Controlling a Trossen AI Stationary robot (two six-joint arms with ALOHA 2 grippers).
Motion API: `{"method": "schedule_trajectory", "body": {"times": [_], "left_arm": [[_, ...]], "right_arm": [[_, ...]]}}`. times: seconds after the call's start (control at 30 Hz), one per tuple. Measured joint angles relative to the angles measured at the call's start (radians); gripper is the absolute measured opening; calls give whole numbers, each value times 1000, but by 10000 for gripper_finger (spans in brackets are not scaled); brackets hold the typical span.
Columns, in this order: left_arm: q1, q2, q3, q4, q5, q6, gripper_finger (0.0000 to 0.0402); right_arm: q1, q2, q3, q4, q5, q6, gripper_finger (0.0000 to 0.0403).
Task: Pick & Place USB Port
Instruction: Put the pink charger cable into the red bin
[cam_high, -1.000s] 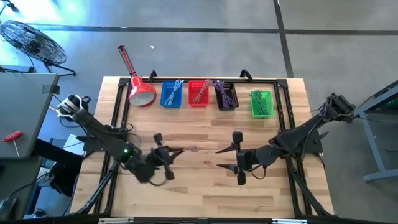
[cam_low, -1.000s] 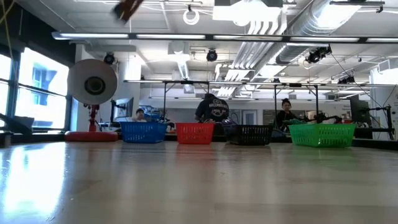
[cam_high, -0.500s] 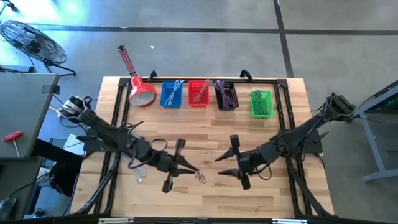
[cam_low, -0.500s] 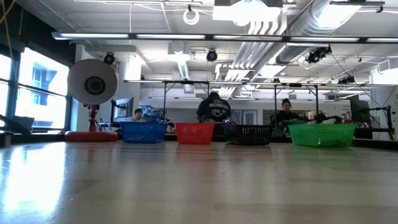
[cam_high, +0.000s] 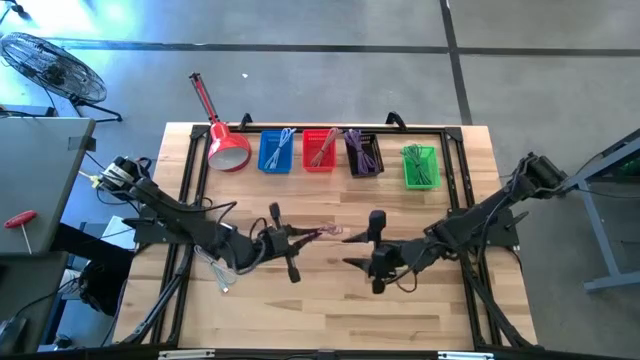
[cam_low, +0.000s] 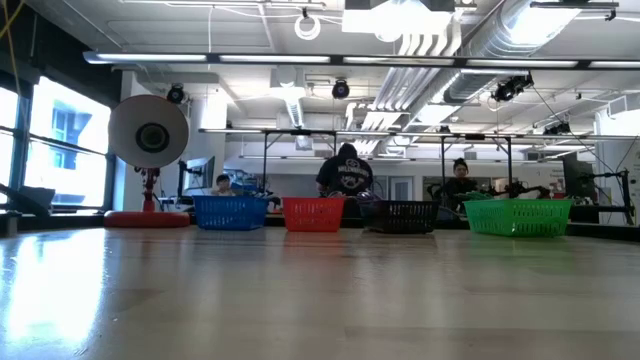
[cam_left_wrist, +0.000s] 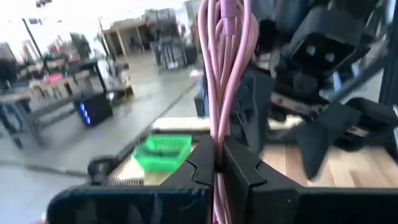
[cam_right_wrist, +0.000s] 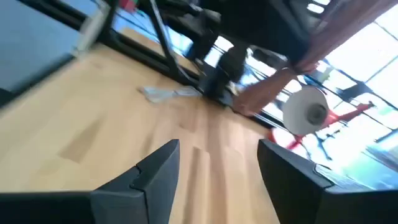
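A looped pink USB cable (cam_high: 325, 232) is held in my left gripper (cam_high: 298, 240), above the middle of the table. In the left wrist view the pink bundle (cam_left_wrist: 221, 68) runs out past the shut fingers (cam_left_wrist: 217, 165). My right gripper (cam_high: 362, 250) is open and faces the cable from the table's right, a short way off; its fingers (cam_right_wrist: 155, 174) are spread wide and empty. A pale grey cable (cam_high: 222, 276) lies flat on the table by the left arm, also seen in the right wrist view (cam_right_wrist: 165, 93). My left gripper pinches the pink cable bundle between its two fingers, several strands together (cam_left_wrist: 217, 146). The fingers come about level from the table's left. The looped end (cam_high: 330, 231) sticks out beyond them toward the right gripper, lifted clear of the table.
Along the far edge stand blue (cam_high: 277, 152), red (cam_high: 320, 150), black (cam_high: 364, 156) and green (cam_high: 421, 167) baskets holding cables, with a red lamp (cam_high: 228, 148) to their left. A black frame (cam_high: 190, 180) borders the table. People sit in the room beyond (cam_low: 345, 175).
My left gripper swung toward the near edge and the table's middle, then came back toward the far edge, turning at the wrist; the pink cable went with it and now points at the right gripper. My right gripper shifted slightly toward the left.
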Motion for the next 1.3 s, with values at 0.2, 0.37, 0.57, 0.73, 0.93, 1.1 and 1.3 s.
{"method": "schedule_trajectory", "body": {"times": [0.2, 0.37, 0.57, 0.73, 0.93, 1.1, 1.3], "left_arm": [[0, 1, 0, -58, 36, -62, 5], [0, 1, 0, -52, 99, -63, 5], [0, 44, 0, -54, 109, -61, 4], [15, 102, 0, -19, 137, -61, 4], [33, 114, 0, 18, 210, -57, 4], [35, 114, 0, 20, 211, -56, 4], [35, 114, 0, -9, 211, -61, 4]], "right_arm": [[-13, 48, 0, 51, 6, -21, 209], [-33, 56, 0, 87, -111, -22, 209], [-56, 56, 0, 74, -88, -22, 209], [-72, 56, 0, 74, -134, -14, 209], [-68, 56, 0, 79, -173, -21, 208], [-68, 56, 0, 78, -166, -22, 208], [-67, 56, 0, 80, -163, -22, 208]]}}
